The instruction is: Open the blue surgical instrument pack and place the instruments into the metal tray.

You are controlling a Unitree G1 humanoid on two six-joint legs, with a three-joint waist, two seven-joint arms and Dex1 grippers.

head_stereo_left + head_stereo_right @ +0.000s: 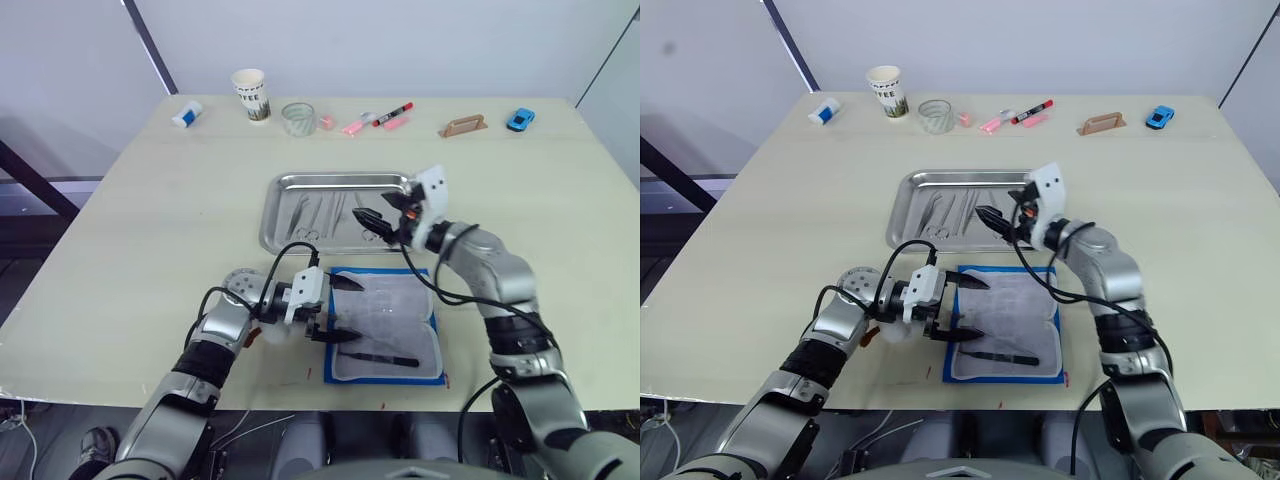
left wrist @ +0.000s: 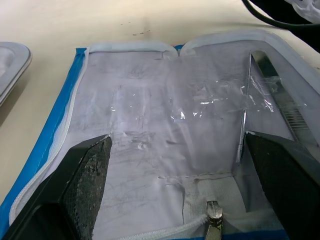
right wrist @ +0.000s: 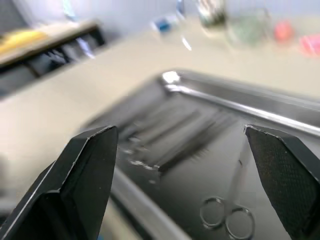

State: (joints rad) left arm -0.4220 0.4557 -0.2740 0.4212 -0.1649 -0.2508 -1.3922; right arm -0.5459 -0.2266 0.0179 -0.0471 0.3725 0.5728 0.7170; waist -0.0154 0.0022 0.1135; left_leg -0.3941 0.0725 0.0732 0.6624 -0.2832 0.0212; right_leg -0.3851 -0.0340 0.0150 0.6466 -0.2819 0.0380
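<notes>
Blue-bordered and lying open flat, the surgical instrument pack [image 1: 385, 325] sits near the front edge of the surface [image 1: 150, 220], its pale pocketed lining facing up. Just behind it, toward the middle of the surface, lies the metal tray [image 1: 285, 190], which already holds several slim instruments [image 1: 318, 215], among them ring-handled scissors [image 3: 226, 217].

The task looks well along: the pack is opened and the transfer is under way. The right hand [image 1: 378, 224] hovers over the tray's near right part with its fingers spread and nothing between them, which suggests a piece has just been let go. The left hand [image 1: 338, 310], also spread and empty, sits at the pack's left border, fingers straddling the lining.

At least one piece remains: a pair of tweezers lying across the pack's front portion, tucked under a clear pocket strip.

The next move probably calls for a hand to come down over a remaining piece, close on its thin shaft and draw it out. Flat, slim metal on soft fabric may be awkward to pinch, and the lining could lift with it.
</notes>
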